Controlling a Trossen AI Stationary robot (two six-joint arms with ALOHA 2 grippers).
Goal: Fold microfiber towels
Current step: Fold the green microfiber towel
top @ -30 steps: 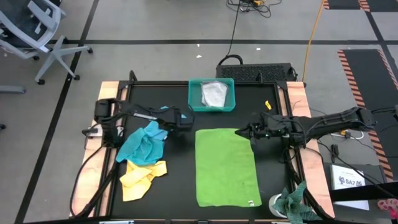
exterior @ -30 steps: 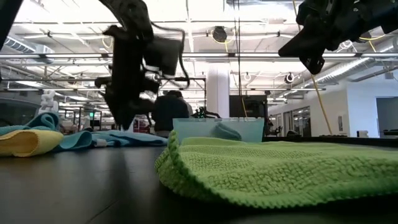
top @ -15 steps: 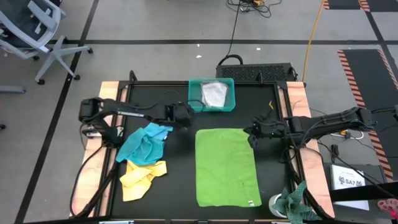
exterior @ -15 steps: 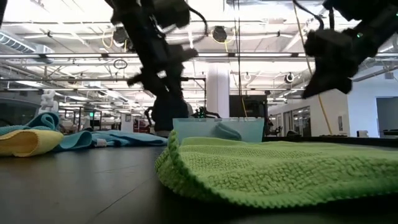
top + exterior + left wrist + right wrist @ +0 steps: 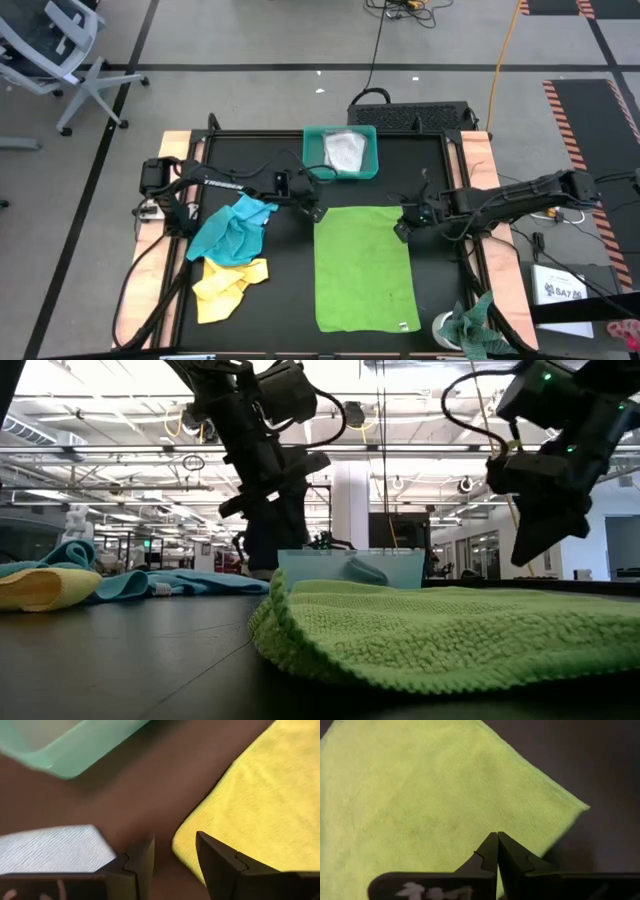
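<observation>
Lime-green microfiber towel (image 5: 365, 266): soft rectangular cloth, spread flat on the black table top (image 5: 440, 180), right of centre. Long axis runs from the table's far side to its near edge; the short far edge faces the rigid teal plastic tray (image 5: 313, 165), which holds a pale grey cloth (image 5: 344, 150).

Turquoise and light-blue towels (image 5: 231, 228): crumpled heap at table left, overlapping a rumpled yellow towel (image 5: 228, 283) on its near side.

Left gripper (image 5: 313, 206): fingers spread apart, holding nothing, poised above the lime towel's far left corner. A second ago it stood over the turquoise heap; it has travelled right.

Right gripper (image 5: 400, 229): fingers pressed together, empty, over the towel's far right corner. It has lowered and shifted slightly toward the near side since a second ago.

Towels themselves lie unchanged from the earlier views.
</observation>
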